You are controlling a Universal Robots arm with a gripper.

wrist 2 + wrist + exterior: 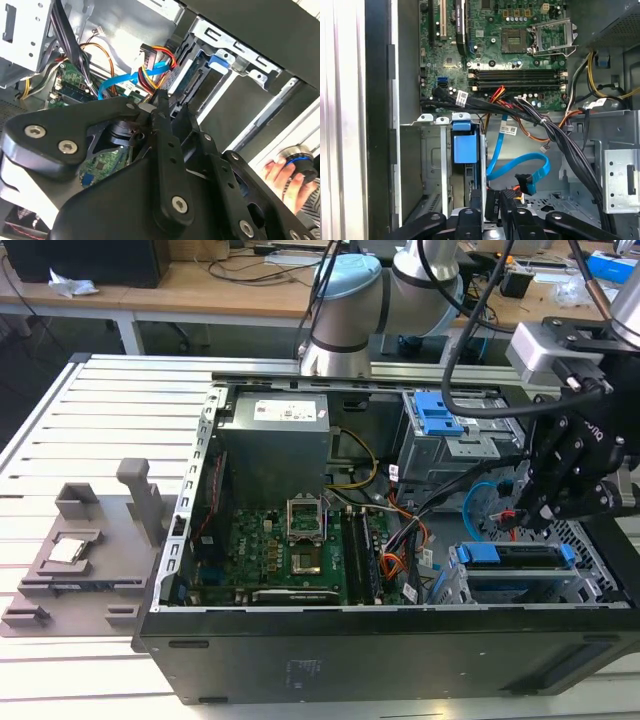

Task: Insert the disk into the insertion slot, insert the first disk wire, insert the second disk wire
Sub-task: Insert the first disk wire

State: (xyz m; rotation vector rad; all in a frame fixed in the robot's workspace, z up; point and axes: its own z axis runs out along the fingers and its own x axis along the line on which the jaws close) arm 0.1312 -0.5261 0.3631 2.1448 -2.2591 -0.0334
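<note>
On the slatted surface [60, 440], the open case [350, 650] holds the disk [515, 558] in the insertion slot [450, 585]. The gripper [515, 513], part open, hangs just above it, beside the looped second disk wire [520, 160].

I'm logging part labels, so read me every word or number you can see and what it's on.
Power supply's white label: print too small to read.
White cable tags: blurred, unreadable.
Sticker on the case's outer wall: too small.
Nothing can be quoted.
</note>
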